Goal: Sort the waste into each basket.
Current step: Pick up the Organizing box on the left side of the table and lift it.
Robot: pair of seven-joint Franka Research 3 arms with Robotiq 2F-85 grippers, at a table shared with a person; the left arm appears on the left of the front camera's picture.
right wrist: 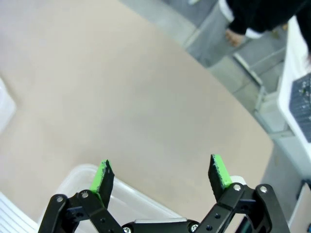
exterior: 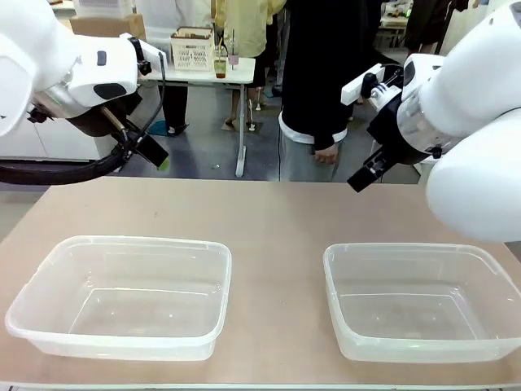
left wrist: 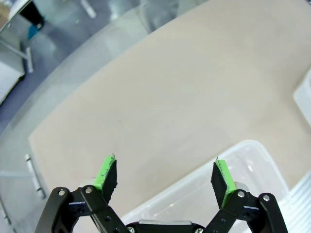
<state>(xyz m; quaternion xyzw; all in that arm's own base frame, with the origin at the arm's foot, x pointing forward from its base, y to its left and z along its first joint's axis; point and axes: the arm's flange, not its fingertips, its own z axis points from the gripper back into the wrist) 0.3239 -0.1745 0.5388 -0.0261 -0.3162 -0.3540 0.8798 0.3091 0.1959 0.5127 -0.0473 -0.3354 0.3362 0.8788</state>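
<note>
Left tub (exterior: 138,241) and right tub (exterior: 415,247) sit along the near edge of the bench (exterior: 277,220). Left gripper (left wrist: 165,170) and right gripper (right wrist: 158,170) hang above, jaws spread wide, gripping nothing.

arms (exterior: 57,49) white | left claw (left wrist: 165,170), right claw (right wrist: 159,172) black | pads (left wrist: 106,174) green

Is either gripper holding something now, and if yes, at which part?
Nothing is held. The left gripper and the right gripper both stand open and empty above the table.
</note>
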